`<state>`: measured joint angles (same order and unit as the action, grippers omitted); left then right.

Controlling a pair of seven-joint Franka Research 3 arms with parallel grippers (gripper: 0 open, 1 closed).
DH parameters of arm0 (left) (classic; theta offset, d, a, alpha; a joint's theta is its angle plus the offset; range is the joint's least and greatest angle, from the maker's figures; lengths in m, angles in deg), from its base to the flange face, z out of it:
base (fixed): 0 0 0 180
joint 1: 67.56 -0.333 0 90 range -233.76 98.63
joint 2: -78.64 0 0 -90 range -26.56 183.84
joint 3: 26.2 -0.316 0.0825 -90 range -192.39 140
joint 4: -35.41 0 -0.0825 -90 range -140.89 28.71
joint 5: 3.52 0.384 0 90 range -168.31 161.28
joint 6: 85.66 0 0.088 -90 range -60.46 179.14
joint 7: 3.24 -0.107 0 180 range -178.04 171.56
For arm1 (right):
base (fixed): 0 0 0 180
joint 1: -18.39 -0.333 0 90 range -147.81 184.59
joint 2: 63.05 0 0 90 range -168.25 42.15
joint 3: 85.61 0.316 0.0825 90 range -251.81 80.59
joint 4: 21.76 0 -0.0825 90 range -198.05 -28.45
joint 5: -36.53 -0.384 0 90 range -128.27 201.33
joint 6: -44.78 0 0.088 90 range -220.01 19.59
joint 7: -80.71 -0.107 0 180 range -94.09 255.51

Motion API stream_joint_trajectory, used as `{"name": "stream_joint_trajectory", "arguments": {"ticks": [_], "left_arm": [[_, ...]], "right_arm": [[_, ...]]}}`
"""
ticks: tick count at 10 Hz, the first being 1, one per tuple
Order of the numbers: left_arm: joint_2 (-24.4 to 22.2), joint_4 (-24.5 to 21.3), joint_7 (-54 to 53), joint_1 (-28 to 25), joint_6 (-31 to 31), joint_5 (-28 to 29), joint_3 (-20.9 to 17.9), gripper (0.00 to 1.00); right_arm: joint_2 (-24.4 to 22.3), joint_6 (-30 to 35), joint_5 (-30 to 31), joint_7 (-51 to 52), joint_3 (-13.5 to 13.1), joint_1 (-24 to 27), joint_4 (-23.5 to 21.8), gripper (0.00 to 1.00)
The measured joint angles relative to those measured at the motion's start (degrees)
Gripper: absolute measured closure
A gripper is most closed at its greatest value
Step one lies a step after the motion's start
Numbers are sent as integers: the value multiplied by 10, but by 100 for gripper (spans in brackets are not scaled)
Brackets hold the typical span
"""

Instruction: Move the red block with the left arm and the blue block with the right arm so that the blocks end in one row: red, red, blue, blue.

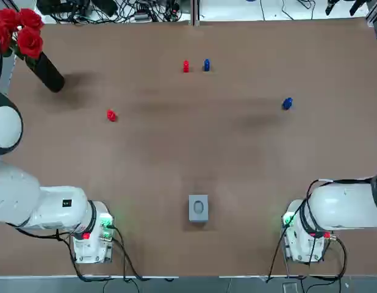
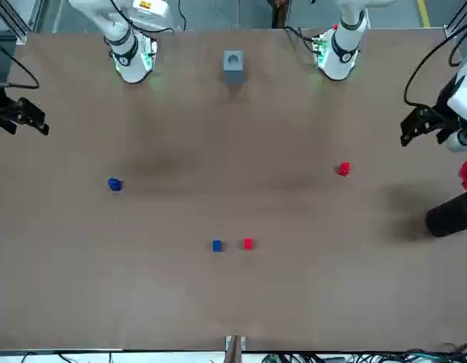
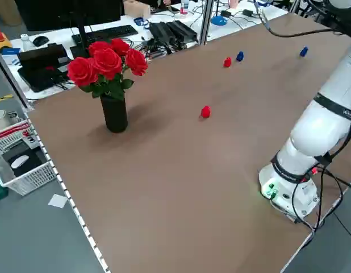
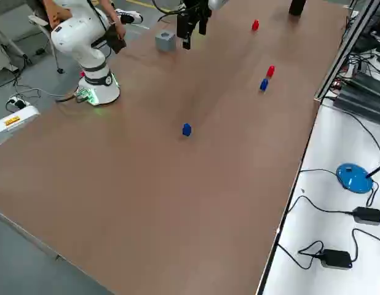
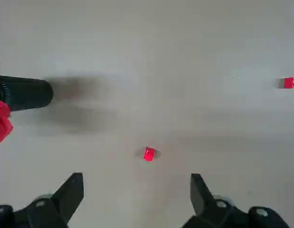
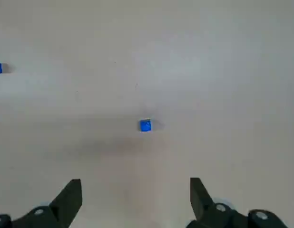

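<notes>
A red block (image 1: 185,66) and a blue block (image 1: 206,65) stand side by side at the far middle of the table. A loose red block (image 1: 111,115) lies to the left and a loose blue block (image 1: 287,104) to the right. My left gripper (image 5: 136,183) hangs open high above the table, and the loose red block (image 5: 148,154) sits on the table just beyond its fingers. My right gripper (image 6: 135,183) is open too, high above the loose blue block (image 6: 145,125). In the front view the left gripper (image 2: 424,127) and right gripper (image 2: 26,115) hover near the table's side edges.
A black vase of red roses (image 1: 45,70) stands at the far left corner, close to the left arm. A small grey cube (image 1: 198,207) sits between the two arm bases (image 1: 91,235). Cables and desk gear lie beyond the far edge.
</notes>
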<state>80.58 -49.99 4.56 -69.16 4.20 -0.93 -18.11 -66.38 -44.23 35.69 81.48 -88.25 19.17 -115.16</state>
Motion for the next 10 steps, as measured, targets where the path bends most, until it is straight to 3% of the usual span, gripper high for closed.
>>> {"name": "stream_joint_trajectory", "arguments": {"ticks": [5,7,8,10], "left_arm": [[0,-4,-3,0,-3,0,0,1],[0,-33,-4,-1,12,0,0,1],[-3,-66,-6,-1,47,0,0,1],[-22,-174,-8,-1,146,0,0,1]], "right_arm": [[-1,-12,0,0,1,-8,-23,0],[0,-72,0,-1,-4,-7,-81,0],[2,-120,0,-1,-10,-6,-123,0],[5,-247,-1,-1,-14,-5,-225,0]]}}
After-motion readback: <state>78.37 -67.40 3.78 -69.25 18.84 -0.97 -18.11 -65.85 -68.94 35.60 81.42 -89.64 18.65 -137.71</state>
